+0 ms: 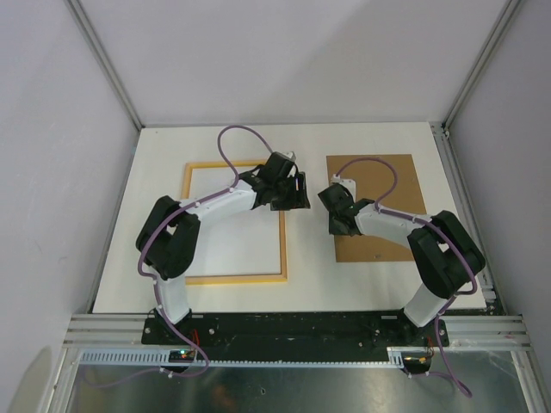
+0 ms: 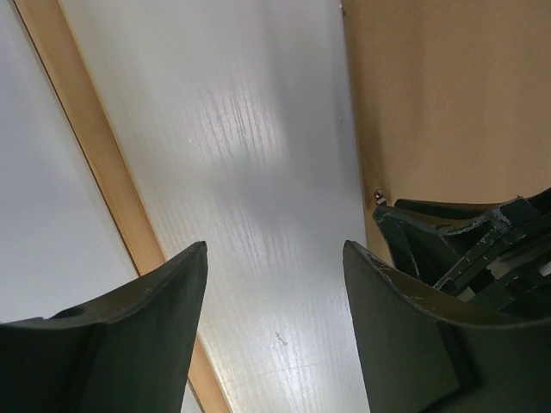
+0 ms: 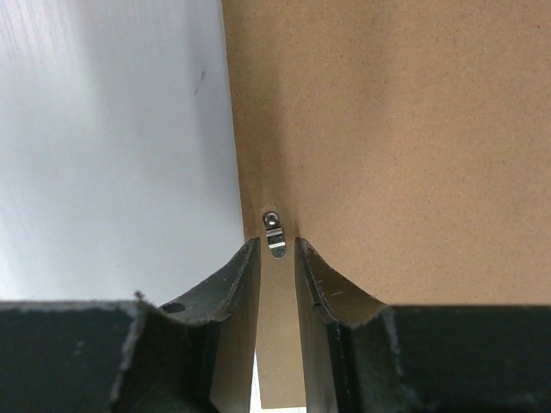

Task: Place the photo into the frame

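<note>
Meanwhile the right gripper [image 3: 277,284], jaws nearly pressed together, worked at the small metal tab [image 3: 274,232] on the brown backing board [image 1: 387,185], the left gripper [image 2: 275,284] hung spread beside the frame [image 1: 194,185], and no photo showed, so locating it looked next.

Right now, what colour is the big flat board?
Plain brown board, best seen in the right wrist view.

Lab test cell: aluminium rails [image 1: 301,329], plain white walls [image 1: 293,60].
</note>
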Available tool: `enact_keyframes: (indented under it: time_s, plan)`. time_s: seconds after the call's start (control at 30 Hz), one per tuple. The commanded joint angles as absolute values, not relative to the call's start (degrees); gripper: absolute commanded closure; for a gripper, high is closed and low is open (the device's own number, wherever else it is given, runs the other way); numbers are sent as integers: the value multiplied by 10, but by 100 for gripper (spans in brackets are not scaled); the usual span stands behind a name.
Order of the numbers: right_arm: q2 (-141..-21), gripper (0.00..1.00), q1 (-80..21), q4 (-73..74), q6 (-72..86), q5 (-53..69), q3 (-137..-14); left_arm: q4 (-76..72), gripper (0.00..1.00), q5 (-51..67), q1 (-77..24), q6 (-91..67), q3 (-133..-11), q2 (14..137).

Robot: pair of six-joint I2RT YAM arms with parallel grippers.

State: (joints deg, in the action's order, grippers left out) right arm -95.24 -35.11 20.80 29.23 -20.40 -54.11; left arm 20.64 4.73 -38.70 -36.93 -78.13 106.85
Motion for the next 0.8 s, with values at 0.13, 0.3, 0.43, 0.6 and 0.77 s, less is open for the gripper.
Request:
enact_keyframes:
  time_s: [0.13,0.3,0.43,0.6,0.77]
  plan:
    - [-958,73,-352,194,274,-219,-560,198,31,49,-382,-352,-784,1035]
    - [-971,75,-354,189,271,-212,-560,198,31,49,-382,-352,-781,1035]
    - [-981,77,-357,185,271,-207,-560,198,31,49,-381,-352,-778,1034]
    - [-985,82,-359,186,272,-204,-560,198,30,50,-381,-353,-775,1036]
    - [-979,87,-350,166,278,-165,-547,198,30,52,-381,-353,-776,1042]
